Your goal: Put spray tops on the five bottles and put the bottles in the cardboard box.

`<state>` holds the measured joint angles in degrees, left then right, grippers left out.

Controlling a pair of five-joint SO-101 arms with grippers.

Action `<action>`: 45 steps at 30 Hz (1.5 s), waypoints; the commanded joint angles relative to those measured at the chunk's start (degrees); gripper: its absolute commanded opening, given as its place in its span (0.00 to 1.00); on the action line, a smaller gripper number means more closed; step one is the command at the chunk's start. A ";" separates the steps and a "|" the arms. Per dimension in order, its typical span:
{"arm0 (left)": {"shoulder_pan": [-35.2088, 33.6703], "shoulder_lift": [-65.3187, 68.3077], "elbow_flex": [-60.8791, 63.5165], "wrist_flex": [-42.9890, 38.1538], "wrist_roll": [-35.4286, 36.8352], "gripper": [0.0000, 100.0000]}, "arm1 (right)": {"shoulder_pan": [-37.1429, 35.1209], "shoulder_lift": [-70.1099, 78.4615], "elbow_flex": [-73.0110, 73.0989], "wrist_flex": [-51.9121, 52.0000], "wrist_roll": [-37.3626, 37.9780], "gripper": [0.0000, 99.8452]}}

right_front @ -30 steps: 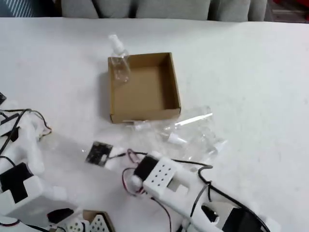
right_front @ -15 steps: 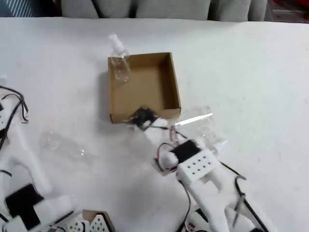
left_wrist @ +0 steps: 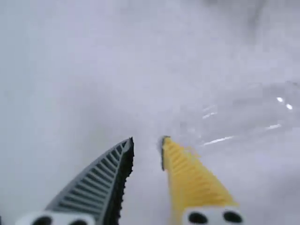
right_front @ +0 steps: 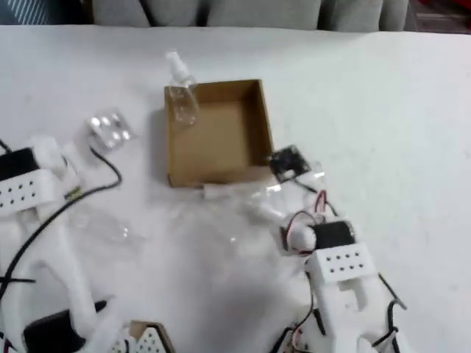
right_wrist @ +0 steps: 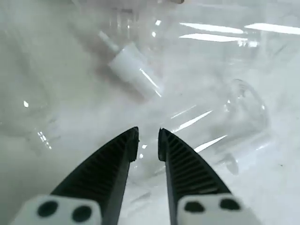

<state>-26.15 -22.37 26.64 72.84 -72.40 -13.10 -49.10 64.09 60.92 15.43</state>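
Brown cardboard box (right_front: 221, 132) has a capped clear plastic bottle (right_front: 180, 92) at its far corner. Right gripper (right_wrist: 147, 140) hovers over a white spray top (right_wrist: 133, 65) and an uncapped clear bottle (right_wrist: 243, 112) — jaws slightly apart, like the empty left gripper (left_wrist: 146, 145).

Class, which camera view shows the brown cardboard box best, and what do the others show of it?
The high view: the open brown cardboard box sits whole, walls and floor visible, a clear spray-topped bottle at one corner. The wrist views face the white table and loose clear bottles.
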 commanded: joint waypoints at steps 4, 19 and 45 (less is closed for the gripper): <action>0.57 -2.95 -2.99 19.96 -36.31 0.20 | 2.51 -1.63 2.29 -3.56 -0.35 0.05; 6.20 -2.51 -0.26 16.70 -48.79 0.20 | 2.15 -1.63 2.46 -3.91 -0.35 0.05; 12.09 -2.51 31.65 -23.03 -43.34 0.29 | 2.07 -1.63 5.19 -8.04 -0.35 0.05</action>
<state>-14.55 -23.08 54.59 57.80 -116.62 -11.34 -50.24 69.54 53.80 15.43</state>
